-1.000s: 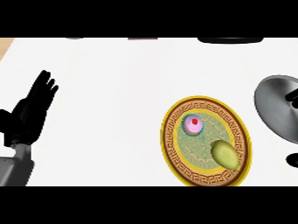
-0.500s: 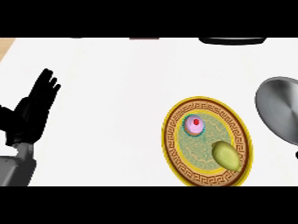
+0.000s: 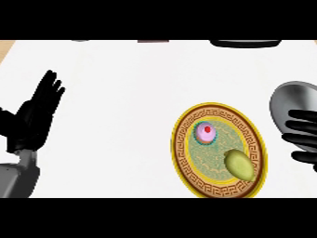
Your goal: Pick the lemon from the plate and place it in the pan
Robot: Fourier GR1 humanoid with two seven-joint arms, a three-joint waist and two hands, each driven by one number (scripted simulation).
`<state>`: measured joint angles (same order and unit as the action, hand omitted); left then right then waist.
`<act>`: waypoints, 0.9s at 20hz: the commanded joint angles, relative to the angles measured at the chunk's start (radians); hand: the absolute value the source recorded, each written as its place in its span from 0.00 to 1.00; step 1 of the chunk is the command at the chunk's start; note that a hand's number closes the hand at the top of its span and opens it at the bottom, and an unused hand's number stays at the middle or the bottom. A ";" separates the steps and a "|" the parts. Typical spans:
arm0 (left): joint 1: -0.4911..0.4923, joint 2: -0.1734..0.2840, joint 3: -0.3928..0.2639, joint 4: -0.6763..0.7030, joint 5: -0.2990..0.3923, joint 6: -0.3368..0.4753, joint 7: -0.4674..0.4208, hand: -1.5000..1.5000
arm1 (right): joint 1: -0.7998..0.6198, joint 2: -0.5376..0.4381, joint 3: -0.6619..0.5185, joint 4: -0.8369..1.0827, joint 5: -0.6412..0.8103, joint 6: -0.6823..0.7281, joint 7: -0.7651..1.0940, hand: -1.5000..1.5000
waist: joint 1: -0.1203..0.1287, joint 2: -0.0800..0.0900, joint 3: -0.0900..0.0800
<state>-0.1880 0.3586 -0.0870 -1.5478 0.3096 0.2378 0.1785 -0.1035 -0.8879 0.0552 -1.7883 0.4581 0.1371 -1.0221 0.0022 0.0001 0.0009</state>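
While the lemon (image 3: 238,165) lies untouched on the lower right part of the plate (image 3: 188,139), close to the gold-patterned rim, nothing has yet been lifted, so the pick is still to come. Just up and to the left of it on the same plate sits a small pink cupcake (image 3: 206,132) with a red dot on top, apart from the lemon but near enough to matter. The plate itself stands toward the counter's (image 3: 133,83) right side, and beyond it, at the right edge, the grey pan (image 3: 294,100) shows only in part, with the right hand (image 3: 315,139) lying across its lower half. That hand is released, its dark fingers straight and pointing left toward the plate, holding nothing. The likeliest trouble, as I judge it, comes from the lemon's place by the rim: fingers closing from the right could catch the plate's edge and shove the plate, or roll the lemon toward the cupcake rather than gather it. A rounded, smooth fruit may also slip out sideways if the fingers close off its middle. The pan's near wall is a further snag, since the hand must clear it again on the way back. At the counter's left edge the left hand (image 3: 30,118) rests open, fingers up and thumb spread, with its grey forearm (image 3: 6,179) below, well apart from the plate.
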 commanded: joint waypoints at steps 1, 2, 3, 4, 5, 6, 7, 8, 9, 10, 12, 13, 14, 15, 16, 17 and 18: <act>0.055 -0.004 -0.010 -0.040 -0.008 -0.010 -0.010 0.50 | 0.040 -0.036 0.079 -0.019 0.222 -0.060 -0.018 0.00 | 0.007 -0.002 -0.001; 0.027 -0.002 0.009 -0.007 0.007 -0.023 -0.010 0.50 | 0.025 -0.061 0.078 -0.001 0.253 -0.055 -0.028 0.00 | 0.004 0.001 -0.001; 0.018 -0.001 0.002 -0.030 -0.018 0.006 0.010 0.50 | 0.108 -0.029 0.114 -0.078 0.318 -0.107 0.010 0.00 | -0.012 -0.004 -0.001; 0.037 -0.019 -0.006 -0.009 -0.023 -0.007 -0.016 0.50 | 0.066 -0.006 0.120 -0.033 0.347 -0.114 0.006 0.00 | -0.001 0.000 -0.001; 0.028 -0.028 -0.007 -0.048 -0.029 0.019 0.023 0.50 | 0.062 0.003 0.123 -0.005 0.370 -0.116 -0.012 0.00 | 0.001 0.000 0.000; 0.032 0.006 0.014 -0.078 -0.010 -0.004 0.068 0.50 | 0.094 0.014 0.127 -0.036 0.397 -0.128 -0.003 0.00 | -0.002 -0.002 0.000; 0.002 -0.043 -0.002 -0.006 -0.052 0.011 0.018 0.50 | 0.109 0.035 0.094 -0.056 0.390 -0.122 -0.007 0.00 | -0.008 -0.001 -0.001; -0.060 -0.022 0.023 0.007 -0.027 0.002 0.071 0.50 | 0.122 -0.012 0.043 -0.070 0.370 -0.125 -0.038 0.00 | -0.014 -0.001 -0.001; 0.008 -0.041 0.023 0.027 -0.044 -0.015 -0.017 0.50 | 0.172 0.007 0.023 -0.058 0.380 -0.175 -0.082 0.00 | -0.013 -0.001 -0.001; 0.007 -0.053 0.013 0.024 -0.034 -0.015 -0.009 0.50 | 0.198 0.027 0.059 -0.087 0.460 -0.221 -0.037 0.00 | -0.015 -0.002 -0.001; 0.023 -0.020 0.047 0.012 -0.023 -0.034 -0.016 0.50 | 0.191 0.058 0.051 -0.135 0.515 -0.254 0.046 0.00 | -0.012 -0.002 -0.001; 0.072 -0.028 0.028 -0.070 -0.020 -0.028 0.016 0.50 | 0.242 0.070 0.031 -0.121 0.531 -0.301 0.018 0.00 | -0.009 -0.004 -0.001; 0.071 -0.027 0.033 -0.051 -0.025 -0.038 0.010 0.50 | 0.215 0.082 0.004 -0.041 0.523 -0.341 -0.036 0.00 | -0.005 -0.002 0.000; 0.011 -0.045 0.022 0.016 -0.060 -0.021 -0.006 0.50 | 0.252 0.117 0.040 -0.169 0.562 -0.311 0.054 0.00 | -0.016 -0.002 -0.001; 0.029 -0.040 0.056 0.028 -0.038 -0.041 -0.035 0.50 | 0.322 0.104 -0.023 -0.095 0.538 -0.402 -0.050 0.00 | -0.018 -0.002 -0.001; 0.043 -0.046 0.042 -0.016 -0.054 -0.027 -0.007 0.50 | 0.335 0.128 -0.010 -0.143 0.572 -0.383 -0.014 0.00 | -0.013 -0.003 -0.001; 0.019 -0.023 0.065 0.005 -0.041 -0.068 -0.014 0.50 | 0.308 0.104 -0.058 -0.194 0.519 -0.306 0.002 0.00 | -0.013 -0.002 -0.001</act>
<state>-0.1566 0.3256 -0.0470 -1.5541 0.2702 0.2028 0.1711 0.1618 -0.8004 0.0577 -1.9167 0.9705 -0.1517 -1.0067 -0.0104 -0.0020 0.0004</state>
